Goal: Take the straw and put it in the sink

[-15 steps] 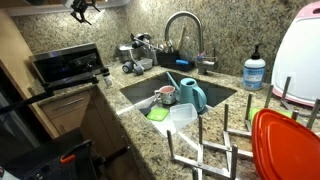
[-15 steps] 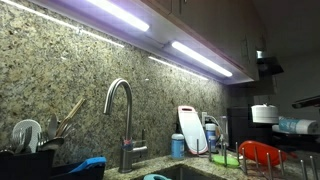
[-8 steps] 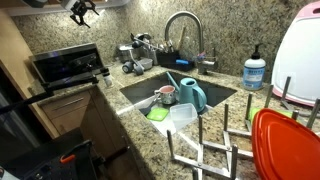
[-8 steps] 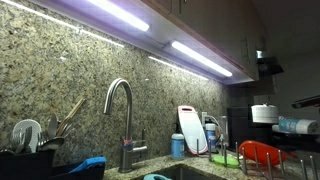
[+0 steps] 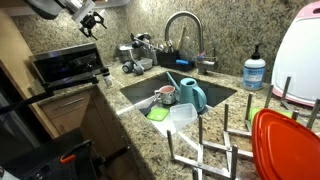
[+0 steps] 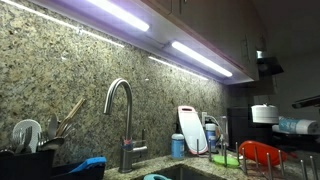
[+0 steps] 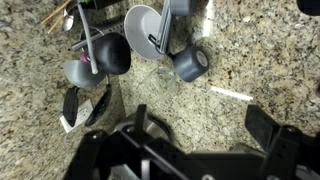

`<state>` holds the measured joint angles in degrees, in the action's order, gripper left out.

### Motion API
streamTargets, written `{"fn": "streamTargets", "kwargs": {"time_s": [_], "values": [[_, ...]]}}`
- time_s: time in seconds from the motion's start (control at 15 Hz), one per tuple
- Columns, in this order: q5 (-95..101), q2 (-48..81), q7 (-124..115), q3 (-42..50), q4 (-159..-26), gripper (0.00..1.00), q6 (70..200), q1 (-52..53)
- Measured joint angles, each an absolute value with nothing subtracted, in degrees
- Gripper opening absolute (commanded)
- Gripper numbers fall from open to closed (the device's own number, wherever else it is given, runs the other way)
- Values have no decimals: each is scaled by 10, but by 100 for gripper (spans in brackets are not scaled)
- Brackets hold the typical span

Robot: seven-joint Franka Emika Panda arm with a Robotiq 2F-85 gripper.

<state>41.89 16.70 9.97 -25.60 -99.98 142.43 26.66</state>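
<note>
The straw (image 7: pixel 231 93) looks like a thin pale whitish line lying on the speckled granite, seen only in the wrist view. My gripper (image 7: pixel 200 125) is open and empty above the counter, its fingers wide apart, with the straw just beyond them. In an exterior view the gripper (image 5: pixel 92 22) hangs high at the upper left, well away from the sink (image 5: pixel 140 90). The sink holds a teal jug (image 5: pixel 192 95) with a long spout (image 5: pixel 172 79) and some dishes. I cannot make out the straw in either exterior view.
Grey measuring cups (image 7: pixel 110 55) and a utensil holder lie close to the straw. The curved faucet (image 5: pixel 185 30) stands behind the sink and also shows in an exterior view (image 6: pixel 120 105). A dish rack (image 5: pixel 215 145) with a red plate (image 5: pixel 285 140) fills the front right. A soap bottle (image 5: pixel 255 70) stands nearby.
My gripper has moved a little right and down in the exterior view. Nothing else has moved.
</note>
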Motion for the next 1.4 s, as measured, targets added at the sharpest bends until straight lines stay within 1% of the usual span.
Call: {"fn": "streamTargets", "kwargs": {"time_s": [0.47, 0.87, 1.4], "values": [[419, 186, 125, -224, -980, 100, 1409, 273], [419, 193, 215, -195, -943, 100, 1393, 266], [419, 291, 338, -183, -839, 100, 1379, 266]]}}
